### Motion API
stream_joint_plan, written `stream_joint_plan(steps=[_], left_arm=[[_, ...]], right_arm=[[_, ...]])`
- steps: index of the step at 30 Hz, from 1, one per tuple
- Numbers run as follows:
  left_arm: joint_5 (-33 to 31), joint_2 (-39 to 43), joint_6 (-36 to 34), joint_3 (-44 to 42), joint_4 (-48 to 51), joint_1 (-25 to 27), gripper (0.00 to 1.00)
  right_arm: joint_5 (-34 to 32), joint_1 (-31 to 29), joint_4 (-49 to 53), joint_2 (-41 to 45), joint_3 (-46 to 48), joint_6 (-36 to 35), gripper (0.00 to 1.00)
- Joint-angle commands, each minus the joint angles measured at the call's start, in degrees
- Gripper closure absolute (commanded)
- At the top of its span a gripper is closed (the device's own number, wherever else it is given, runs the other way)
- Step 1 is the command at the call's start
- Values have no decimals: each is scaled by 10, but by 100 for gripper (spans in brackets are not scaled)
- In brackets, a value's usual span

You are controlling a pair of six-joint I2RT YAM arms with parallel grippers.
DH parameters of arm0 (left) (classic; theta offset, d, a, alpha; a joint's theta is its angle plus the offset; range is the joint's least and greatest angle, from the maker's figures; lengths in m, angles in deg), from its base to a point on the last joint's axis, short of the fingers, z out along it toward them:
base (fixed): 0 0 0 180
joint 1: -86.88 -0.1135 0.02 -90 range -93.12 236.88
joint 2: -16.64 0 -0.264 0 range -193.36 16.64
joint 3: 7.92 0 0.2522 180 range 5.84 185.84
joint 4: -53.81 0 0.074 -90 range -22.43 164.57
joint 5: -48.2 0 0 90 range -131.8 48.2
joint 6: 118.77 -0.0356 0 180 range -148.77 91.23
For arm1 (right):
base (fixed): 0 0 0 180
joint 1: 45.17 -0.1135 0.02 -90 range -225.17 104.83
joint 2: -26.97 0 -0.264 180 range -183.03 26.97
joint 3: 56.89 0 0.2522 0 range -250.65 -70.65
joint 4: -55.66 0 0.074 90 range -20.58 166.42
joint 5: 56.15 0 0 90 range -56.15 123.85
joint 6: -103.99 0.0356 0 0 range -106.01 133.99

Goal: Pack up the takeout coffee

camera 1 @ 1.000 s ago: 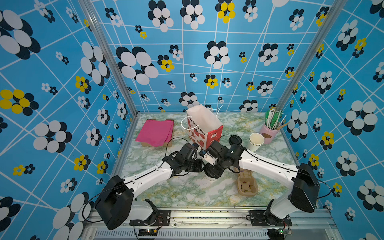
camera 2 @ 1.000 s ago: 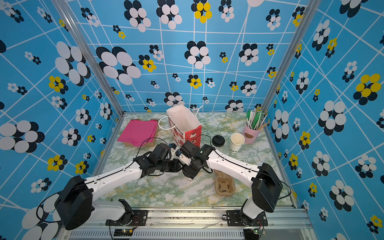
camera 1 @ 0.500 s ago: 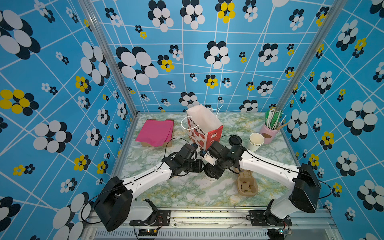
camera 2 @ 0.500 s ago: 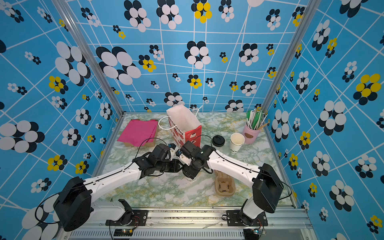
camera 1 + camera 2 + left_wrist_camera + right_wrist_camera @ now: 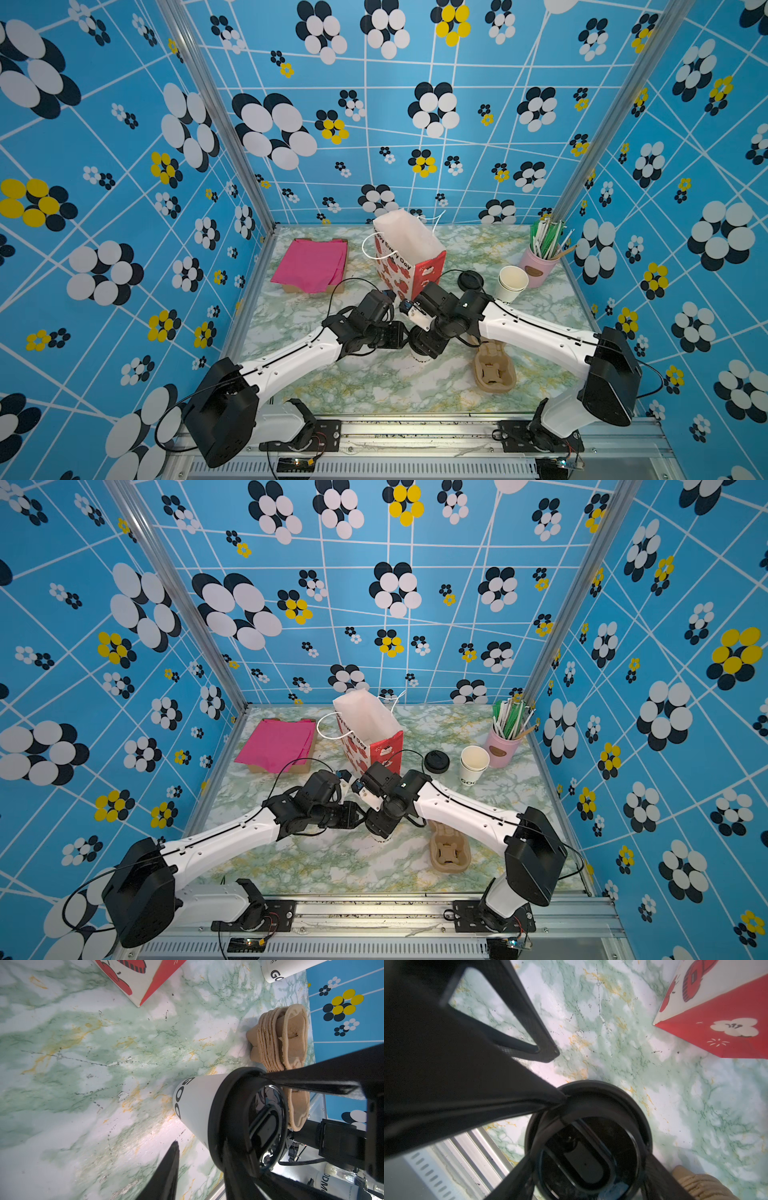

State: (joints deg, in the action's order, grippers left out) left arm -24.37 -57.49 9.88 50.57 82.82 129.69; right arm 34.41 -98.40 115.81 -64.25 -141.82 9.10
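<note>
Barely anything had shifted over the last second. Both arms kept their meeting point mid-bench, and the takeout coffee (image 5: 197, 1105) stood on the same patch of bench (image 5: 374, 386). Only the left end effector (image 5: 560, 1075) seemed to have eased a touch. Its fingers stood part-spread, one tip resting on the rim of the lid (image 5: 608, 1101), the other free in the air beside the cup, gripping nothing. The right end effector (image 5: 587, 1167) reached in from above, its fingers wide and pressed against opposite sides of the lid, pinching the cup by its top.

Judgement: the hold looked to be passing to the right arm alone. No lift yet, so packing proper had not begun. The gift bag (image 5: 409, 257) stood open-mouthed behind.

Position: the cup stood upright on the bench in front of the bag, near but apart from the stack of pulp carriers (image 5: 492, 370).

Appearance: tapered white paper, bold black letters "GO" up the side. The glossy black sip lid had an oblong flap and sat level where visible. Probably light, and with a grip on the lid alone it could slip free of the cup body.
</note>
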Motion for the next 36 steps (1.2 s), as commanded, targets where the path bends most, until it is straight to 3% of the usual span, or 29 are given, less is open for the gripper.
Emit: stream_joint_plan(steps=[1,6,17,30,36], left_arm=[[14,-1,4,-3,43,25,64],[-23,8,12,0,74,43,65],[-69,6,65,-64,48,68,73],[-67,-31,80,-90,20,78,79],[-39,-3,60,-62,-5,62,79]], right_arm=[[42,-13,84,-76,74,9,27],[42,-14,83,-77,73,8,27],[45,-13,82,-79,74,11,27],[47,-13,86,-77,73,10,27],[50,-13,86,-78,73,5,27]])
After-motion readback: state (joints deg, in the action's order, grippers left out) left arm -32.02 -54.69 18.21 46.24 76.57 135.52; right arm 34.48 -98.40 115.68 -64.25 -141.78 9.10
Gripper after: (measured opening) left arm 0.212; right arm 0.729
